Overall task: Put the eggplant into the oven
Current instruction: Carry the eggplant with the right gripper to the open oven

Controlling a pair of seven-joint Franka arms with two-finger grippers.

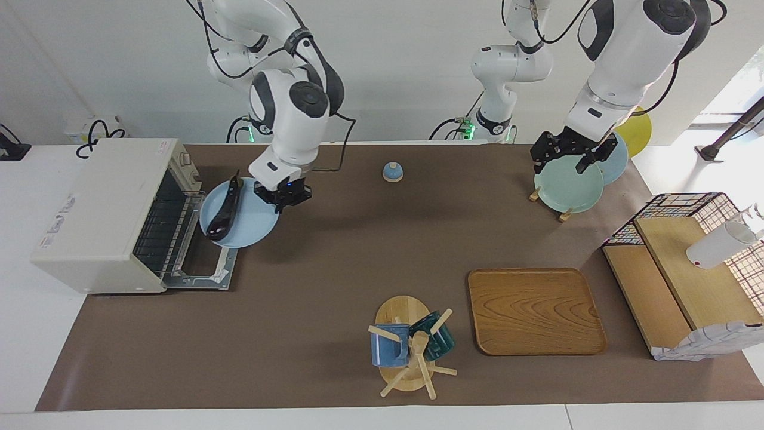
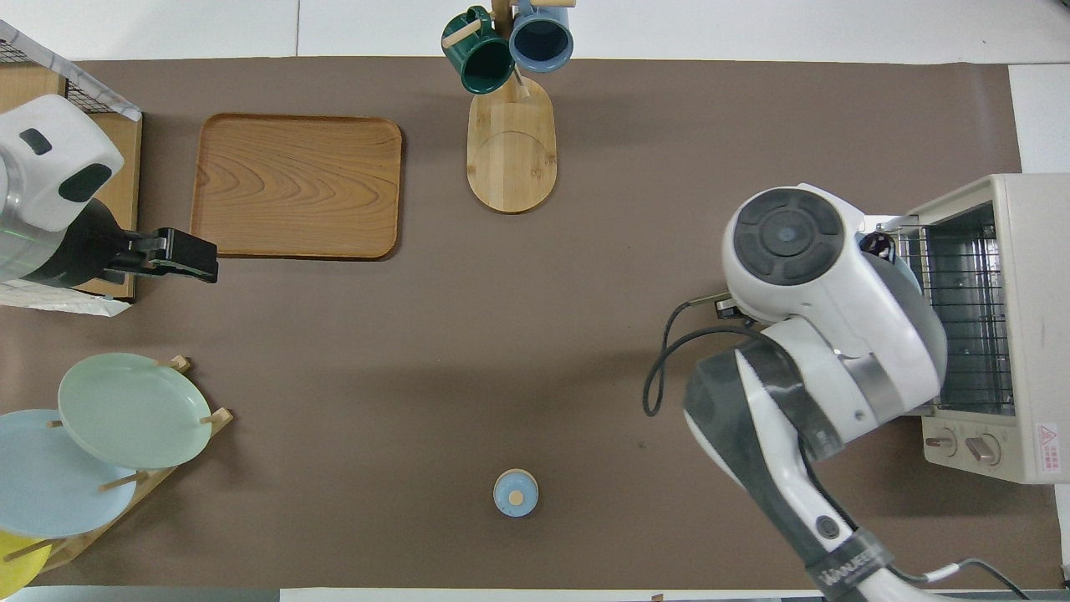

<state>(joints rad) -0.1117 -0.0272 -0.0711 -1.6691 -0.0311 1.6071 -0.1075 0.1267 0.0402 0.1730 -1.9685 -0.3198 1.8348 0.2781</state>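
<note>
Right gripper [image 1: 280, 199] clamped on blue plate [image 1: 248, 222] carrying eggplant [image 1: 225, 209] over oven [image 1: 107, 209] door; left gripper [image 1: 571, 156] wide open, waiting over plate rack [image 1: 564, 212].

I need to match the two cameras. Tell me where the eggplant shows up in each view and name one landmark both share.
Facing view: the eggplant lies on the light blue plate held over the open door of the oven.
Overhead view: only its dark tip shows at the oven's mouth; the right arm covers the rest.
Shared landmark: the oven, at the right arm's end of the table.
</note>
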